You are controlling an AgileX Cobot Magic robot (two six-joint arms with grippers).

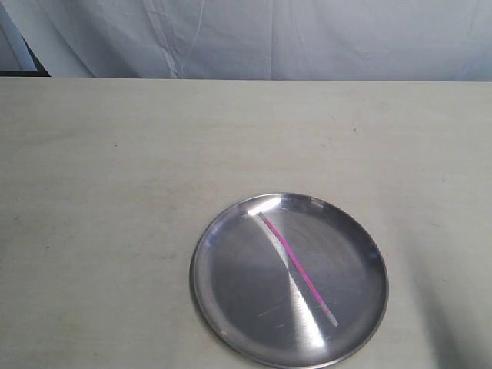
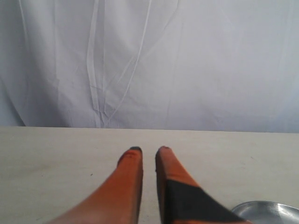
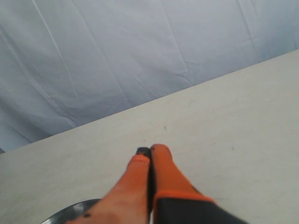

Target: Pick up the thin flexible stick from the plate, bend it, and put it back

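The silver plate [image 1: 223, 284] lies on the table toward the front right of the exterior view. On it the thin pink stick [image 1: 296, 265] rests diagonally, its whitish ends toward the rim. Neither gripper appears in that view. In the left wrist view my left gripper [image 2: 149, 150] hovers over bare table, its orange fingers nearly together with only a narrow slit and nothing between; a sliver of the plate [image 2: 268, 210] shows beside it. My right gripper [image 3: 150, 150] is shut and empty, with the plate's rim [image 3: 70, 212] just behind its fingers.
The pale tabletop [image 1: 115, 192] stretches wide around the plate. A white cloth backdrop [image 1: 269, 38] hangs behind the table's far edge. A dark gap [image 1: 23, 65] shows at the back left corner.
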